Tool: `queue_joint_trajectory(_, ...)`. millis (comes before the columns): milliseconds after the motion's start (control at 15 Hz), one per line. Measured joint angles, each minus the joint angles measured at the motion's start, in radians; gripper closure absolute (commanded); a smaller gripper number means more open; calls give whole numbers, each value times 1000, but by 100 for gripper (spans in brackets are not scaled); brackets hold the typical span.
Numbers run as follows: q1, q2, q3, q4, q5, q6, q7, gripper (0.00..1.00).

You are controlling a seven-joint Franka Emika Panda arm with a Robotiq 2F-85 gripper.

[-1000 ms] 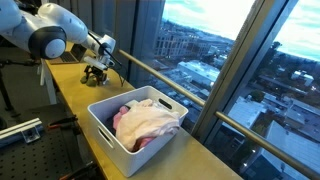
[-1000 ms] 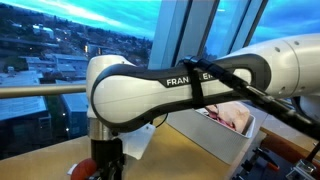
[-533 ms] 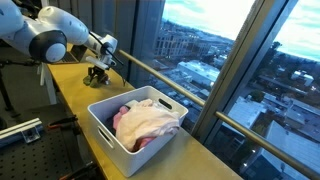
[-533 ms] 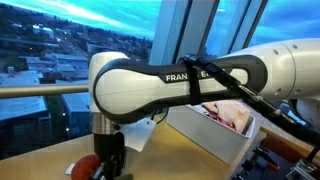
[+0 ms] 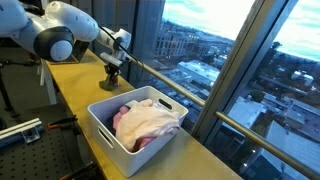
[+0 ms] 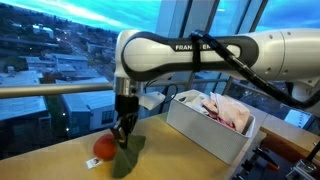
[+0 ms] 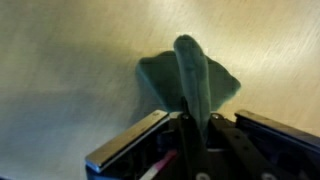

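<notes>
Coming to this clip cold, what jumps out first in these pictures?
The white robot arm's gripper pinches a soft toy by its dark green leaves, and the rest drapes onto the pale wooden counter. The toy's small red-orange round part is joined to the leaves. Further along the counter stands a white plastic basket heaped with pink and cream laundry, against tall windows over a city.

Gripper (image 6: 122, 130) went from wide open to pinched on the toy's green leaves (image 6: 125, 158). Arm has swung and risen off the tabletop (image 6: 50, 165). The green part is now pulled up into a peak, its lower end trailing on the wood.
</notes>
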Motion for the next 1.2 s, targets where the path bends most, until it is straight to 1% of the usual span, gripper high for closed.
queue_joint_trajectory(400, -186, -101, -43, 6, 1, 0, 1, 99)
queue_joint_trajectory(600, -257, -145, -49, 5, 1, 0, 2, 99)
queue_joint_trajectory(867, -314, -210, -70, -4, 0, -10, 30, 99)
queue_joint_trajectory(1200, -337, -323, -119, -60, -24, -71, 110, 99)
